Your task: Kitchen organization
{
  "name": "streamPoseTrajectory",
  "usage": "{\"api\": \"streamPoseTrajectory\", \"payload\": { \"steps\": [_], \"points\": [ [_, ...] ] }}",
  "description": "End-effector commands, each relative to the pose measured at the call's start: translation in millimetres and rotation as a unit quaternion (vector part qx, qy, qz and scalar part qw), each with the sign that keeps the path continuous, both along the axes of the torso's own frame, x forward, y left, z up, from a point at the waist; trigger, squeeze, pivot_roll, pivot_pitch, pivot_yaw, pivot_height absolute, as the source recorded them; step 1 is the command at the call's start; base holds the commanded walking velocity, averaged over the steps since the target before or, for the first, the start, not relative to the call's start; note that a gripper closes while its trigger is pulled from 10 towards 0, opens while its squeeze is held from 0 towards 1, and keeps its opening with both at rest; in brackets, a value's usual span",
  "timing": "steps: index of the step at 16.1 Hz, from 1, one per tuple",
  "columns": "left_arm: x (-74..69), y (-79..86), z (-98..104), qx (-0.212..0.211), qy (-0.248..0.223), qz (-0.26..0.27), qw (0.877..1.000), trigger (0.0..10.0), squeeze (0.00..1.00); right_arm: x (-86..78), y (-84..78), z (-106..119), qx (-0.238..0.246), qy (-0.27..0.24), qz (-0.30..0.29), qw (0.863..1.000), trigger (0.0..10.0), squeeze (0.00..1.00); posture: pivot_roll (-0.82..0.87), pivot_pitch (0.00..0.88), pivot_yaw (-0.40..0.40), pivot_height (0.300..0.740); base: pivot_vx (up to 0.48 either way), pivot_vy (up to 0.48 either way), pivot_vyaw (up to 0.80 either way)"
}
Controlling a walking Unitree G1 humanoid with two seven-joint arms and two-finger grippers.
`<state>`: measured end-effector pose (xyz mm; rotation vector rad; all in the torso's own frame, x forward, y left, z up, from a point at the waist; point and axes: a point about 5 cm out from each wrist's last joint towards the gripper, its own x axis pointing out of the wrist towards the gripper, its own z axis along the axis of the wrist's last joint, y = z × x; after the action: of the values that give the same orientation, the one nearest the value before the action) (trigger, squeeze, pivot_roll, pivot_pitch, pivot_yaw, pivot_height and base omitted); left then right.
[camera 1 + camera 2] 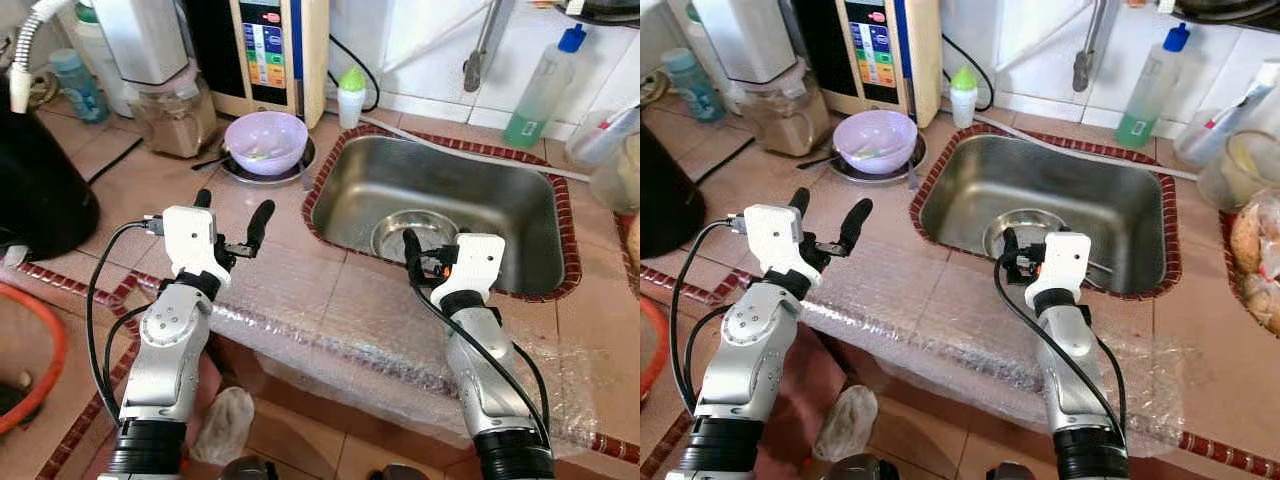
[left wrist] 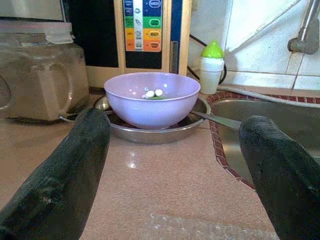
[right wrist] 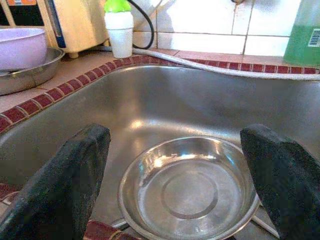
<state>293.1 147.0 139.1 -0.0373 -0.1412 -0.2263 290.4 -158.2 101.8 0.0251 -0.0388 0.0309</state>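
Left gripper (image 1: 232, 215): mine, hovering over the counter (image 1: 330, 290), fingers spread wide and holding nothing; the purple bowl (image 1: 266, 141) lies at my 12 o'clock.
Right gripper (image 3: 175, 170): mine, poised at the near rim of the sink (image 1: 520, 215), fingers wide apart, empty; the steel dish (image 3: 187, 190) sits at 12 o'clock, just below and beyond my tips.
Purple bowl: resting on a steel plate (image 2: 145, 132) beside the sink's 9 o'clock edge, with small scraps inside; a utensil handle (image 2: 217, 120) pokes out from the plate toward the sink.
Steel dish: flat on the sink floor, looks empty.
Backdrop: white bottle with a green cap (image 1: 351, 95) at the sink's 11 o'clock corner, green soap bottle (image 1: 540, 95) at 1 o'clock.
Progress: I judge it barely begun; nothing is grasped, both dishes still want handling.
Left to do: close on a dish, move it to its place.
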Motion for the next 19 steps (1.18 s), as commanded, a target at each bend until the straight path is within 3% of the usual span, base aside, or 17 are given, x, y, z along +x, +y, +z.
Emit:
{"api": "streamPoseTrajectory", "payload": {
  "steps": [1,9,13,16,19],
  "points": [
    [1.1,-2.0,4.2,0.001,-0.007,-0.003,1.000,10.0,0.00,0.8,2.8,6.2,-0.004,-0.012,0.014,1.000,10.0,0.00,-0.02,0.003,0.035,0.740,0.000,0.000,0.00],
    [1.4,-3.4,2.4,0.005,-0.005,-0.006,1.000,10.0,0.00,-1.5,3.0,8.0,-0.008,-0.016,0.031,0.999,10.0,0.00,-0.04,0.011,0.028,0.740,0.166,0.000,0.00],
    [3.4,-1.1,1.5,0.011,0.000,0.006,1.000,10.0,0.00,-12.8,1.0,8.8,-0.011,-0.009,0.038,0.999,10.0,0.00,-0.07,0.082,0.027,0.740,0.000,0.000,0.00],
    [15.4,7.5,5.2,0.022,0.004,0.012,1.000,10.0,0.00,-35.5,-13.4,8.2,-0.031,0.003,0.033,0.999,10.0,0.00,-0.14,0.189,0.039,0.740,0.000,0.000,0.00],
    [29.2,10.7,10.6,0.031,0.004,0.008,0.999,10.0,0.00,-56.9,-23.4,4.1,-0.038,0.028,0.017,0.999,10.0,0.00,-0.17,0.236,0.045,0.740,0.000,0.000,0.00]
  ]
}}
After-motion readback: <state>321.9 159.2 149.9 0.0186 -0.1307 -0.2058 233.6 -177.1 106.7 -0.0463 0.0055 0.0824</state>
